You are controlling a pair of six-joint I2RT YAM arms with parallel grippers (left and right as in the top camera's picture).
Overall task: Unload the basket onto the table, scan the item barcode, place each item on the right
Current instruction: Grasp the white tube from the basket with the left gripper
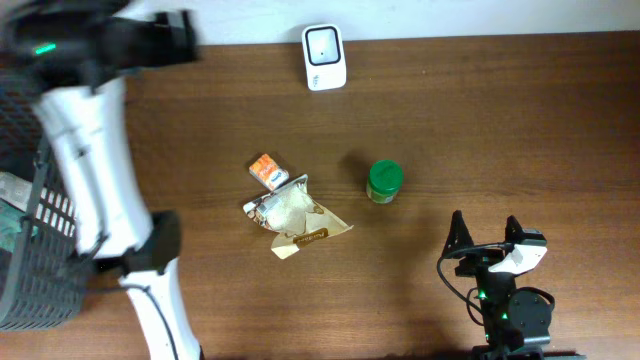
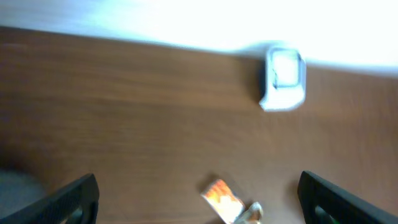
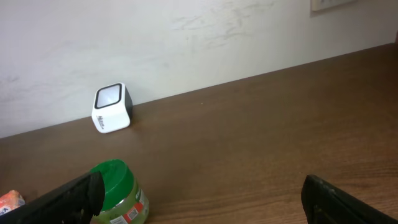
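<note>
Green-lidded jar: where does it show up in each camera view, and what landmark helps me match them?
Overhead: the jar sits right of centre.
Left wrist: not in it.
Right wrist: the jar is at bottom left, cut by the edge.
Shared landmark: the white scanner by the wall, in all three views.

The white scanner (image 1: 324,56) stands at 12 o'clock on the table (image 1: 520,120). A small jar (image 1: 384,182) with a green lid stands upright near the middle. At its 9 o'clock lie a little orange box (image 1: 268,171) and a crinkly bag (image 1: 295,217), just beside each other.
</note>
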